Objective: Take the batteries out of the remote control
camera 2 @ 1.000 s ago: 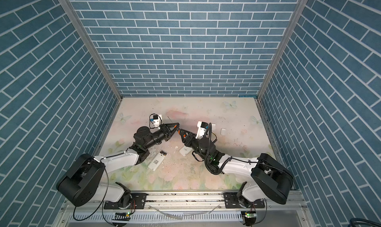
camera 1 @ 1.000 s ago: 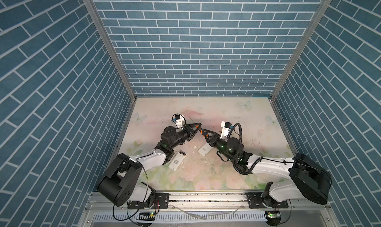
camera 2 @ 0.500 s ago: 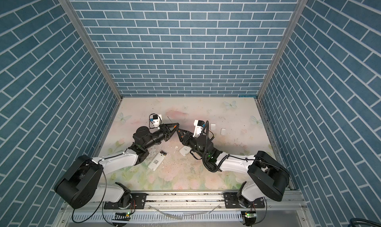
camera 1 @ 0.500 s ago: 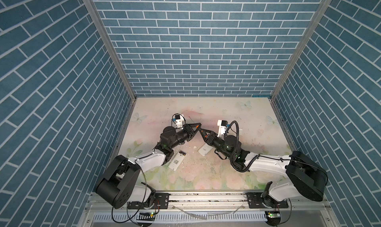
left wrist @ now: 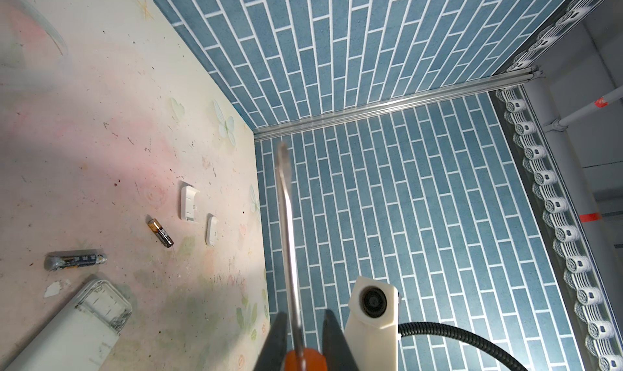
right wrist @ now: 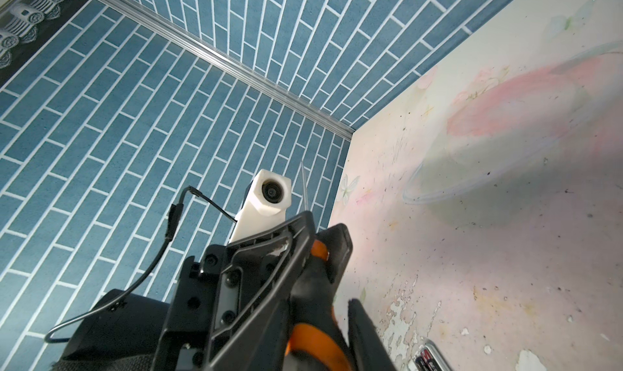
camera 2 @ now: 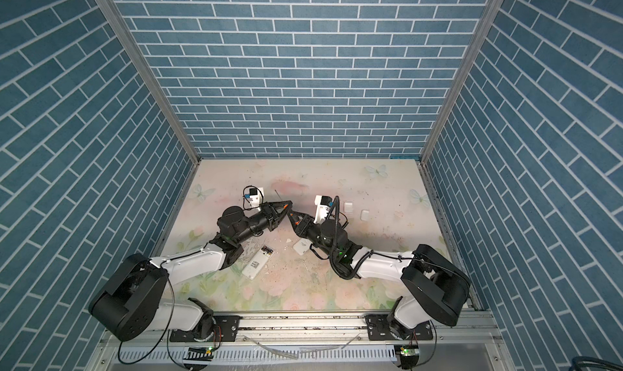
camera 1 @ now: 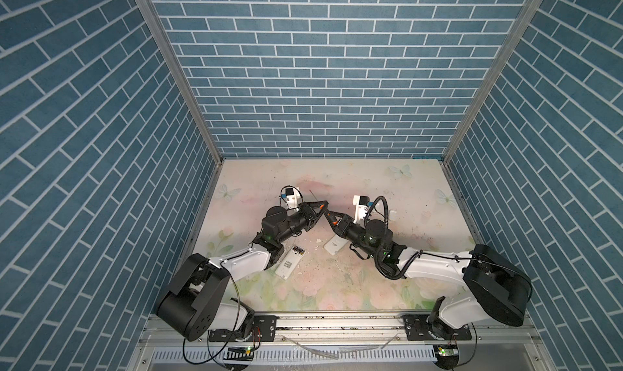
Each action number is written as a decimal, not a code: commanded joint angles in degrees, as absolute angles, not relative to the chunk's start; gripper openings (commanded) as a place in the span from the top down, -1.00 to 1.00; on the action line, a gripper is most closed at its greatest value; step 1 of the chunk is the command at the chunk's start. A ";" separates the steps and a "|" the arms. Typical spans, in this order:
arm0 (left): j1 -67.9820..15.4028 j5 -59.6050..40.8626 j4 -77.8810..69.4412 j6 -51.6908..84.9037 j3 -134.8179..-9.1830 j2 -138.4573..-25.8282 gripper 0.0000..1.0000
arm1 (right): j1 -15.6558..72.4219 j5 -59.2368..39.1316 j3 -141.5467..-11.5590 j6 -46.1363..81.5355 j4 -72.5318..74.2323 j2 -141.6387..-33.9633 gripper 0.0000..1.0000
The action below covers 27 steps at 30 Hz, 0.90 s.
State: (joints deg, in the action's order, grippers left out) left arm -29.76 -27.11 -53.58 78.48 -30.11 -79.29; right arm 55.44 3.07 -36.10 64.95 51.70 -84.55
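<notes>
A: What has the left gripper (left wrist: 303,320) got?
B: It is clamped tight on the screwdriver (left wrist: 286,217), pinching the orange handle where the metal shaft leaves it; the shaft sticks out sideways across the fingers, toward the back of the table.
A: And the right gripper (camera 1: 328,214)?
B: It meets the left one tip to tip in both top views, its jaws set around the butt of the same handle. Whether it grips cannot be told.
A: What of the things to be unloaded?
B: Two show, both lying loose on the table (left wrist: 101,133), off to the side of the left gripper and well apart from its fingertips. The first battery (left wrist: 76,260) lies just beside the open end of the open remote (left wrist: 67,325), whose compartment shows bare. The second battery (left wrist: 160,232) lies farther ahead, near the large white cover (left wrist: 188,204) and the small white cover (left wrist: 211,230).
A: Any other remote?
B: Yes, the other remote (camera 1: 290,261) lies behind the left gripper, beside its forearm; what its compartment holds is too small to tell
</notes>
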 commanded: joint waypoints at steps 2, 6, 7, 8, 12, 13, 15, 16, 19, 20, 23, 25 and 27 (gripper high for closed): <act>-30.03 -29.36 -50.49 74.08 -30.08 -76.86 0.84 | 54.42 3.25 -38.20 65.32 51.43 -84.75 1.00; -29.28 -28.57 -38.04 65.84 -31.65 -72.38 0.24 | 54.45 2.73 -38.31 64.00 47.43 -82.43 1.00; -29.03 -28.05 -34.87 63.76 -31.96 -71.03 0.14 | 54.44 2.78 -38.45 63.61 45.85 -81.62 1.00; -28.79 -27.30 -31.36 61.22 -32.31 -69.56 0.04 | 54.40 2.78 -38.56 63.15 43.91 -80.71 1.00; -27.33 -25.22 -20.66 55.79 -33.57 -63.58 -0.26 | 53.84 2.89 -38.76 61.15 37.44 -76.54 1.00; -27.06 -24.71 -18.37 54.82 -33.72 -62.13 -0.28 | 53.70 3.08 -38.93 60.73 35.38 -75.39 1.00; -26.62 -23.63 -13.48 52.70 -33.80 -59.24 -0.31 | 53.59 3.57 -39.33 59.29 30.35 -72.94 1.00; -26.45 -23.26 -11.28 51.89 -33.75 -57.96 -0.31 | 53.38 3.75 -39.53 58.87 28.11 -71.95 1.00; -26.22 -20.84 -0.38 48.66 -34.11 -53.67 -0.34 | 52.40 3.42 -40.29 57.77 20.33 -68.92 1.00; -26.27 -19.68 3.94 47.50 -33.97 -51.70 -0.35 | 51.98 2.97 -40.98 57.22 17.28 -68.04 1.00; -26.22 -14.40 16.22 44.58 -32.89 -45.63 -0.63 | 51.33 2.46 -44.52 54.29 7.30 -66.44 1.00; -26.22 -11.86 22.66 43.51 -32.04 -41.63 -0.73 | 51.18 1.94 -47.14 52.32 1.53 -66.18 1.00; -26.22 -9.95 28.17 43.38 -31.19 -38.40 -0.82 | 51.00 1.24 -49.48 50.80 -3.21 -66.37 1.00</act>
State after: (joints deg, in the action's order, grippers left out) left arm -26.48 -15.29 13.63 46.89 -32.60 -41.50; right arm 51.22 2.22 -45.08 55.48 8.08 -67.40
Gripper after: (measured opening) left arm 0.893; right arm 0.269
